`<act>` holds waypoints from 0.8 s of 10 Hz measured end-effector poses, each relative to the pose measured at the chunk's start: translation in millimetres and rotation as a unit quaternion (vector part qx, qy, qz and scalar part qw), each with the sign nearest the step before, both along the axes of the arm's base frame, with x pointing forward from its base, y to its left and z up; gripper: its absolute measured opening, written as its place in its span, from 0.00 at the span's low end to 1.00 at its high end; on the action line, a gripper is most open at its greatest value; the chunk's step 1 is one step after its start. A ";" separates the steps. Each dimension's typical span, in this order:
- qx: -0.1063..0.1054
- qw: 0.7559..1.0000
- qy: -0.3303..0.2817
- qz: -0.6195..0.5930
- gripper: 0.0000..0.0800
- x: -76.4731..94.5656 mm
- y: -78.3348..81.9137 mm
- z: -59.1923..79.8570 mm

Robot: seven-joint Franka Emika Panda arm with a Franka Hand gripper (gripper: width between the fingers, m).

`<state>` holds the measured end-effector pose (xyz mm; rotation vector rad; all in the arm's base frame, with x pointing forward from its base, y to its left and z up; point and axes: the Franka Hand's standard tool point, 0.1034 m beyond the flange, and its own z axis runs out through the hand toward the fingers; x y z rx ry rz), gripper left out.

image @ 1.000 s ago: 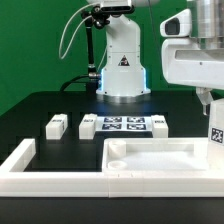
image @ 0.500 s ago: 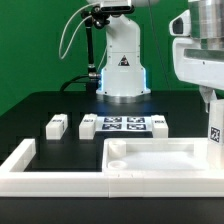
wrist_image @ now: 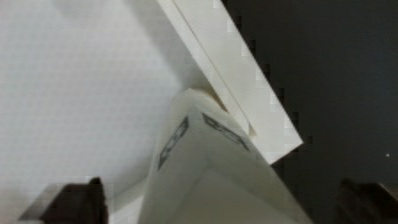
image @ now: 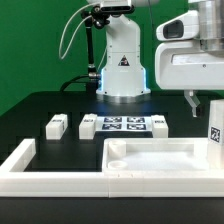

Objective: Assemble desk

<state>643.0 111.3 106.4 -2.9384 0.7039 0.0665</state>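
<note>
A: Fingers (wrist_image: 75, 200), how do they stand?
B: Apart. Two dark fingers, one on each side of a leg (wrist_image: 214, 168). The wrist view shows a gap between each finger and the leg. The gripper (wrist_image: 217, 204) holds nothing.

A: Item one, desk top (image: 165, 160)?
B: White rimmed tray, flat on the black table (image: 30, 120), at five o'clock in the exterior view.

A: Item two, that leg?
B: White square block with black-and-white tags, upright. It is at four o'clock from the desk top's middle, at the near corner against the rim. The gripper hangs just above it. Whether it is fastened, I cannot tell.

A: Other legs?
B: Three, lying on the table in a row. From the desk top's middle, the first loose leg (image: 158, 124) is at twelve o'clock. The second loose leg (image: 87, 126) and third loose leg (image: 57, 125) are at ten o'clock, near each other but apart.

A: Remaining stock?
B:
- Marker board (image: 122, 124): flat between the first and second loose legs, each just beside one end.
- Long white bar (image: 55, 180): raised end, at nine o'clock from the desk top, just beside it.
- Robot base (image: 122, 62): white, at twelve o'clock in the exterior view.
</note>
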 end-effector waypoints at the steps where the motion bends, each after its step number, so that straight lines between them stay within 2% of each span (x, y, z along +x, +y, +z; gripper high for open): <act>1: 0.001 0.999 -0.004 0.035 0.81 0.0 -0.1 0.0; 2: -0.002 0.997 -0.011 0.078 0.81 0.3 -0.1 0.0; 5: -0.018 0.947 -0.085 0.309 0.81 -6.0 7.5 2.6; 8: -0.016 0.954 -0.078 0.288 0.78 -8.0 7.1 0.5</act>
